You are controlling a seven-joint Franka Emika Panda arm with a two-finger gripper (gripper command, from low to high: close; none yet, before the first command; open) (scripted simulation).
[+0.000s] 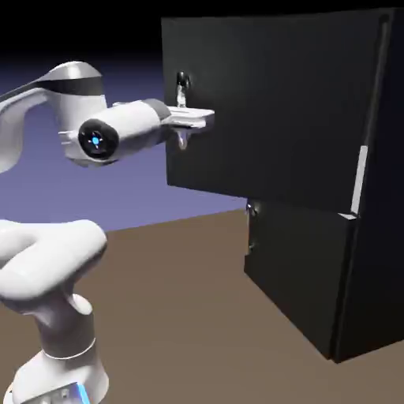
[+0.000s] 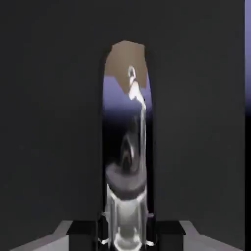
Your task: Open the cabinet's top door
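Observation:
The tall black cabinet [image 1: 379,260] stands at the exterior view's right. Its top door [image 1: 276,110] is swung out from the body, its free edge toward the arm. The silver bar handle [image 1: 182,85] runs along that edge. My gripper [image 1: 186,120] reaches in level from the left and is shut on the handle. In the hand view the shiny handle [image 2: 138,122] rises up the middle between black door surfaces, with my gripper [image 2: 126,238] shut around its base. The grey fingertips [image 2: 73,230] show at the bottom edge.
The shorter lower door [image 1: 300,268] is closed, with a small handle [image 1: 251,229] at its left edge. A pale strip [image 1: 360,177] shows at the top door's hinge side. Brown table [image 1: 173,316] lies between my base and the cabinet.

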